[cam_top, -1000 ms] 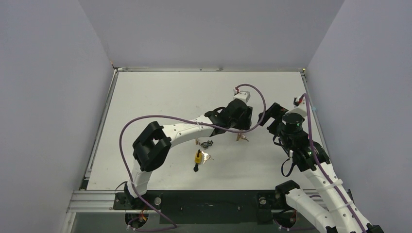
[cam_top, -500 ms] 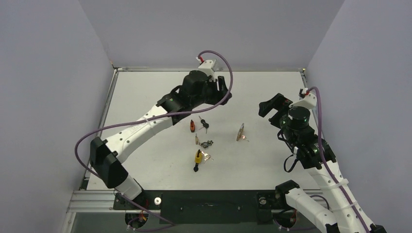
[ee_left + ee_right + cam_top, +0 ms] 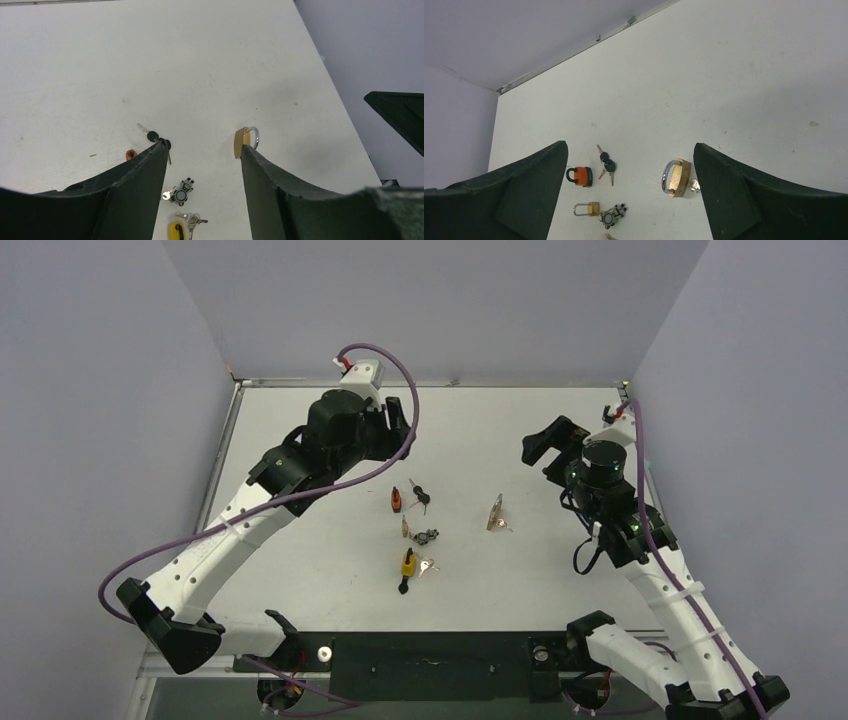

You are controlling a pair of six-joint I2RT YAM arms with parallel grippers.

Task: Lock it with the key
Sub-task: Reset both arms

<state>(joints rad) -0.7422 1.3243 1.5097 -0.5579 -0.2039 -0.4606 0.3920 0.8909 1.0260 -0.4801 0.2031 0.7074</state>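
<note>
Several padlocks lie mid-table. A large brass padlock (image 3: 495, 512) with a silver key (image 3: 506, 527) at its base lies to the right; it also shows in the right wrist view (image 3: 675, 177) and the left wrist view (image 3: 242, 141). An orange padlock (image 3: 397, 500) lies beside loose black-headed keys (image 3: 420, 495). A small brass padlock (image 3: 405, 530) is joined to a robot-shaped keychain (image 3: 428, 536). A yellow padlock (image 3: 408, 562) has a key bunch (image 3: 428, 565). My left gripper (image 3: 398, 425) is open, raised to the left of the large brass padlock. My right gripper (image 3: 545, 445) is open, raised to the right of the locks.
The table's far edge (image 3: 430, 386) has a metal rail, and grey walls close in on both sides. The right gripper's dark tip (image 3: 400, 112) shows at the right edge of the left wrist view.
My left arm has swung up and away from over the large brass padlock to the left, uncovering the orange padlock and black keys. My right gripper has shifted slightly up.
</note>
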